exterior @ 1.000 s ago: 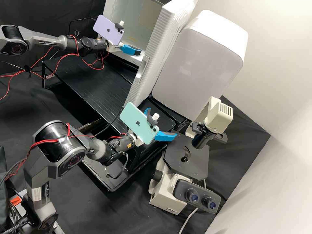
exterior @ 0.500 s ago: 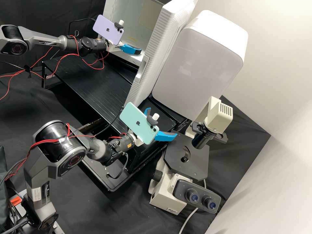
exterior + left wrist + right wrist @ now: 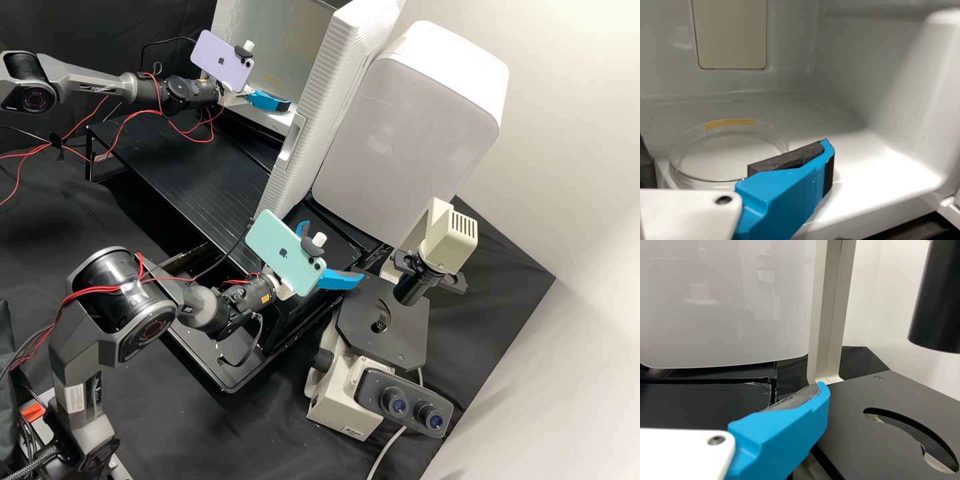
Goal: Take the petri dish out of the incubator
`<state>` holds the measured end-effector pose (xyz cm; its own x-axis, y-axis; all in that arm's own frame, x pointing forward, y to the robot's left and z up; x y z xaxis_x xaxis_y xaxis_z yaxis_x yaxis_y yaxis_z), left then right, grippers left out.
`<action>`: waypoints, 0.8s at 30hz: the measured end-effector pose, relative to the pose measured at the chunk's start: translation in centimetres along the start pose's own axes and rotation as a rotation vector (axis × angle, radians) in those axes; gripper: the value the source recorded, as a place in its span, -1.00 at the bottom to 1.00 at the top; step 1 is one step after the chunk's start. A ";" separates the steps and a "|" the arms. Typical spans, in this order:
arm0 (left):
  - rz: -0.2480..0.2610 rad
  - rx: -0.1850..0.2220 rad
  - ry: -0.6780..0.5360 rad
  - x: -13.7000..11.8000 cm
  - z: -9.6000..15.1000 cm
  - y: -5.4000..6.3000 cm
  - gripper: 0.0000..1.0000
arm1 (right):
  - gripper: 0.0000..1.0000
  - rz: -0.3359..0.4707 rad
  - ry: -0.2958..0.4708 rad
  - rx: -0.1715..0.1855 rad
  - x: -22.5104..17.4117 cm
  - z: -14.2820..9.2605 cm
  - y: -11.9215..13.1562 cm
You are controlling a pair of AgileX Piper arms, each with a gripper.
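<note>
Clear petri dish (image 3: 727,150) flat on incubator (image 3: 880,165) floor.

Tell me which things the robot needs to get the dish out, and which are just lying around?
Needed: petri dish, incubator, left gripper beside the dish.
Just lying about: microscope, black rack, right gripper by the microscope.

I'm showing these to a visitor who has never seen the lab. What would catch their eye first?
Probably the big white incubator at the back of the bench, standing open with the left claw at its mouth. Inside, a clear petri dish sits on the white floor next to that claw. Nearer the front, the right claw hovers beside the black stage of a microscope.
</note>
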<state>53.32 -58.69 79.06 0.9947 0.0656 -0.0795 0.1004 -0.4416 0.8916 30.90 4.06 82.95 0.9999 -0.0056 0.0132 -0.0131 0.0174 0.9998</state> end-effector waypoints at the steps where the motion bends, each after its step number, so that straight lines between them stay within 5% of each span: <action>1: 0.001 0.005 -0.001 0.0 0.0 0.0 -1.00 | 1.00 0.000 0.000 0.000 0.0 0.0 0.0; 24: 0.002 0.007 -0.006 0.0 0.0 -0.2 -1.00 | 1.00 0.000 0.000 0.000 0.0 0.0 0.0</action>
<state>53.30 -58.59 78.90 0.9950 0.0595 -0.0806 0.0987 -0.4478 0.8886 30.90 4.06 82.95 0.9999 -0.0056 0.0132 -0.0131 0.0174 0.9998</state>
